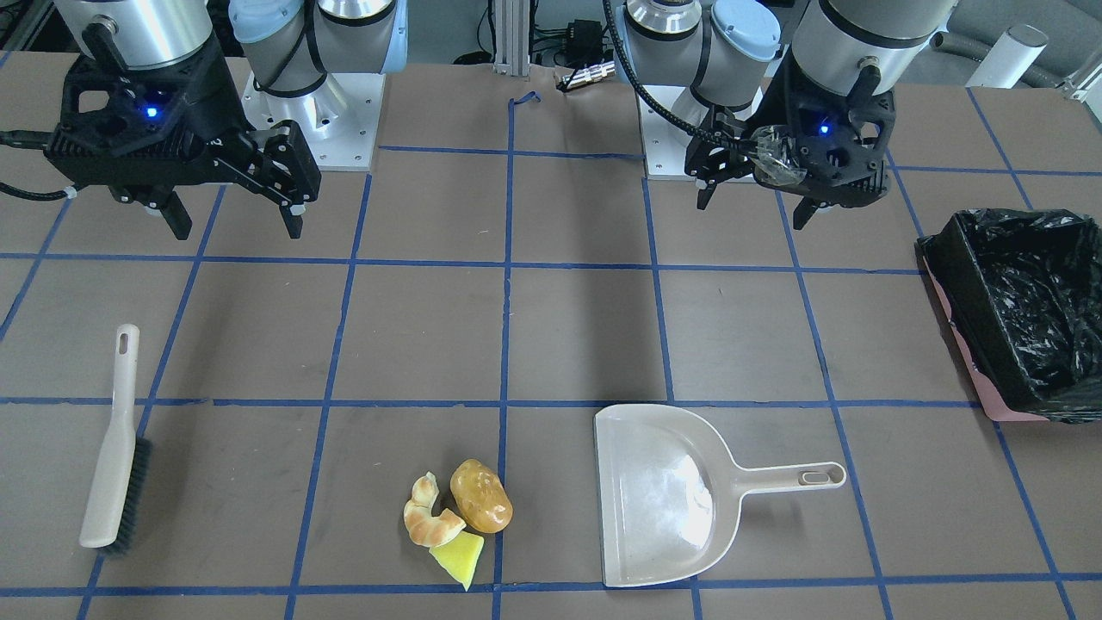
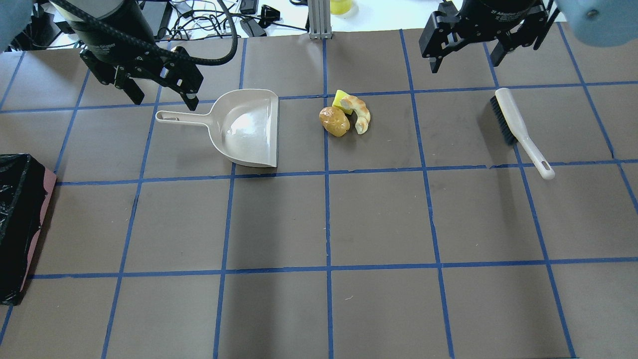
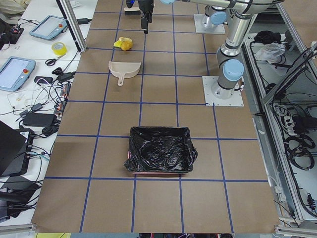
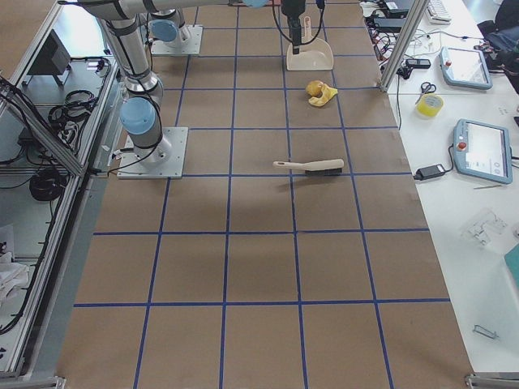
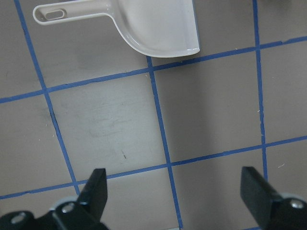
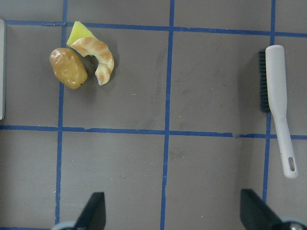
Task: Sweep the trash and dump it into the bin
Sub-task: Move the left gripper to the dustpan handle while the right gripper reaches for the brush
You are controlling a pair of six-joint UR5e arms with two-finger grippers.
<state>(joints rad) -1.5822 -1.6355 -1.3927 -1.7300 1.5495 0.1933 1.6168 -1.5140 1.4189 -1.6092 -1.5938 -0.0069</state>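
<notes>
The trash lies in one cluster on the table: a golden-brown lump (image 1: 481, 495) (image 2: 334, 121) (image 6: 68, 67), a tan croissant piece (image 1: 428, 517) (image 2: 360, 112) (image 6: 98, 55) and a yellow wedge (image 1: 459, 557) (image 2: 340, 98) (image 6: 77, 33). The black-lined bin (image 1: 1024, 310) (image 2: 15, 224) (image 3: 161, 153) stands on the table on my left. My left gripper (image 1: 753, 211) (image 2: 164, 103) (image 5: 175, 191) is open and empty, hovering by the dustpan's handle. My right gripper (image 1: 239, 231) (image 2: 462, 65) (image 6: 172, 211) is open and empty, above the table near the brush's bristle end.
A beige dustpan (image 1: 663, 495) (image 2: 246, 127) (image 5: 153, 24) lies flat, its mouth facing the trash. A beige brush with black bristles (image 1: 112, 448) (image 2: 521, 129) (image 6: 278, 100) lies on the table on my right. Blue tape lines grid the brown table.
</notes>
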